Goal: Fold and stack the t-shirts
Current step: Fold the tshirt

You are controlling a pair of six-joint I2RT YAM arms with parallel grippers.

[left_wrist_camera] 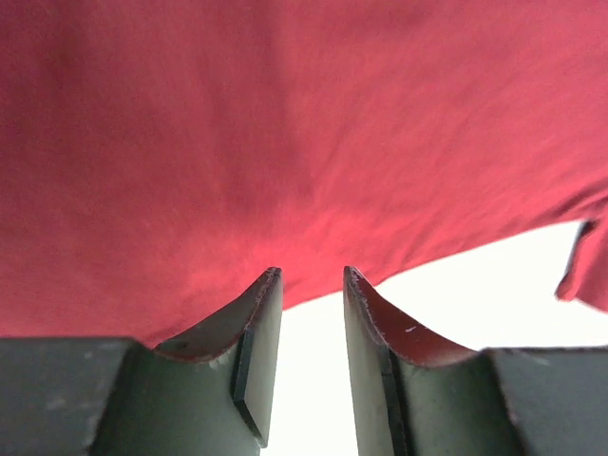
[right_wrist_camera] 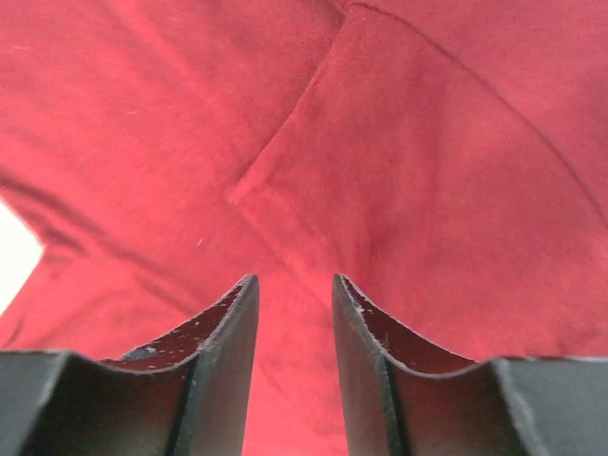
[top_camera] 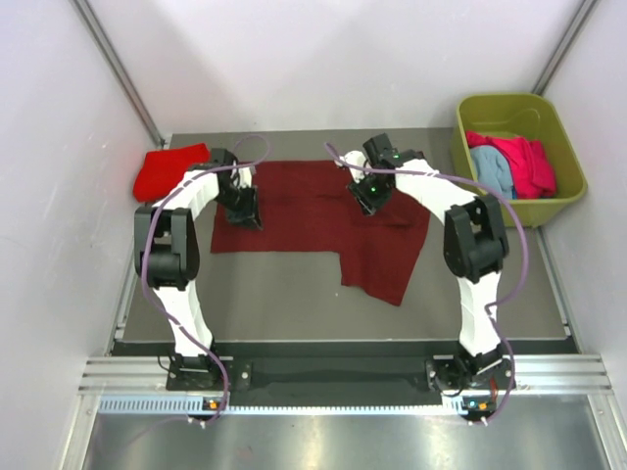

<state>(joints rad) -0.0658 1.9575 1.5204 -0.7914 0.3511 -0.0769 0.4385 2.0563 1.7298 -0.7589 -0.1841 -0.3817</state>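
A dark maroon t-shirt [top_camera: 323, 211] lies spread flat mid-table, with one part reaching toward the front right. My left gripper [top_camera: 243, 209] is open and empty over the shirt's left edge. In the left wrist view the left gripper [left_wrist_camera: 312, 275] is at the cloth's [left_wrist_camera: 285, 142] border. My right gripper [top_camera: 368, 194] is open and empty low over the shirt's upper right part. In the right wrist view the right gripper [right_wrist_camera: 293, 280] is above a fold line in the cloth [right_wrist_camera: 399, 171]. A folded bright red t-shirt [top_camera: 168, 169] lies at the far left.
An olive-green tub [top_camera: 560, 201] stands at the back right and holds a pink shirt [top_camera: 519, 160] and a light blue shirt [top_camera: 493, 169]. White walls close in the table on three sides. Purple cables run along both arms.
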